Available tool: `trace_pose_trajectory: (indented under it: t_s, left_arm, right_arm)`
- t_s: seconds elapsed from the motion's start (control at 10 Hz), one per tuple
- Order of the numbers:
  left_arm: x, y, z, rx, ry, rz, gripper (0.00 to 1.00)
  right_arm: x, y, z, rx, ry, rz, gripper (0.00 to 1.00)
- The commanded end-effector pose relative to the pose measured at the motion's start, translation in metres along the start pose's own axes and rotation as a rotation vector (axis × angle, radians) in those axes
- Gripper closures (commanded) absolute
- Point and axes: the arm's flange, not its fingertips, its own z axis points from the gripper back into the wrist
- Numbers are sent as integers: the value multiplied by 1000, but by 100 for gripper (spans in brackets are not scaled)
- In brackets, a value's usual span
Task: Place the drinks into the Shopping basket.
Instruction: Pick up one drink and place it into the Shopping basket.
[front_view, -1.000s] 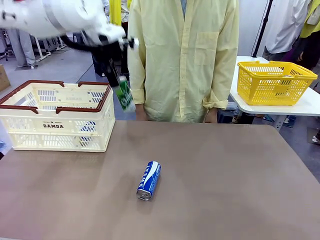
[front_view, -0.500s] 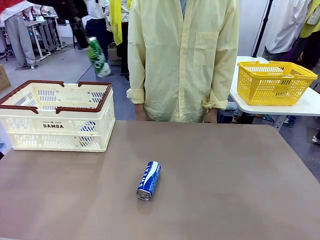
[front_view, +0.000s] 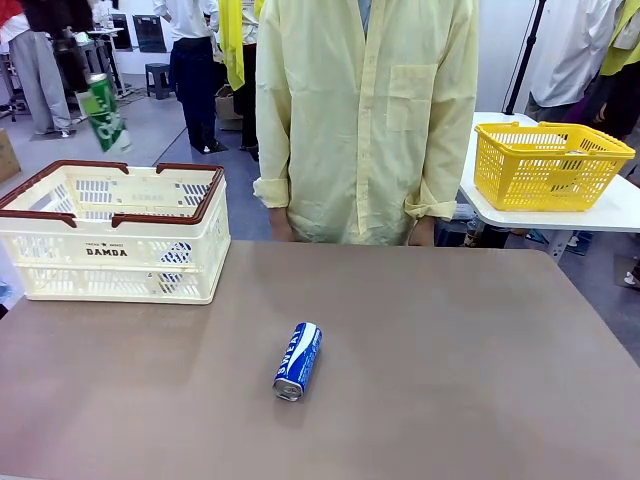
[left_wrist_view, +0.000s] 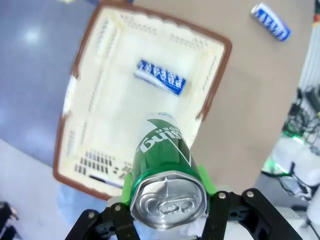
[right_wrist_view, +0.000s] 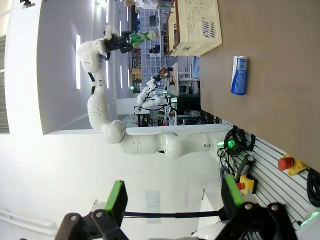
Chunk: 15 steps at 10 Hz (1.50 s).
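Note:
A green drink can (front_view: 104, 117) hangs tilted above the back left of the Shopping basket (front_view: 110, 232), with my left gripper (front_view: 84, 82) shut on it. In the left wrist view the green can (left_wrist_view: 166, 165) sits between the green pads, its top end toward the camera. The Shopping basket (left_wrist_view: 80, 65) lies straight below with a blue can (left_wrist_view: 161, 77) lying inside it. Another blue can (front_view: 298, 360) lies on its side mid-table. My right gripper (right_wrist_view: 174, 200) is open and holds nothing, far from the table.
A person in a yellow shirt (front_view: 365, 120) stands at the far edge, hands hidden behind it. A yellow mesh basket (front_view: 550, 165) rests on a white side table at the right. The brown tabletop (front_view: 450, 360) is bare right of the blue can.
My left gripper has carried the green can up and to the left, from beside the basket's back right corner to above its back left. The blue can on the table has not moved.

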Motion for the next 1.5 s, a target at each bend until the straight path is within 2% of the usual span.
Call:
trace_pose_trajectory:
  t_s: [0.0, 0.1, 0.2, 0.5, 0.7, 0.9, 1.1, 1.3, 1.4]
  left_arm:
    - [-20, -8, -43, -16, 41, 11, 100]
    - [-31, -6, -69, -7, 53, 63, 100]
    - [-37, -2, -94, 3, 24, 77, 100]
    - [-35, 10, -160, -52, 31, 131, 100]
    - [-32, 14, -189, -25, 21, 193, 100]
    - [-29, 18, -210, -65, 37, 197, 100]
    - [-28, 21, -222, -43, 20, 225, 100]
    - [-28, 31, -235, -38, 20, 306, 100]
    - [-27, 37, -240, -37, 32, 394, 100]
  right_arm:
    - [-1, 4, 0, 10, -5, -3, 0]
    - [-1, 4, 0, 10, -5, -3, 0]
    - [-1, 4, 0, 10, -5, -3, 0]
    - [-1, 4, 0, 10, -5, -3, 0]
    - [-1, 4, 0, 10, -5, -3, 0]
    - [-1, 4, 0, 10, -5, -3, 0]
    - [-1, 4, 0, 10, -5, -3, 0]
    - [-1, 4, 0, 10, -5, -3, 0]
    - [-1, 4, 0, 10, -5, -3, 0]
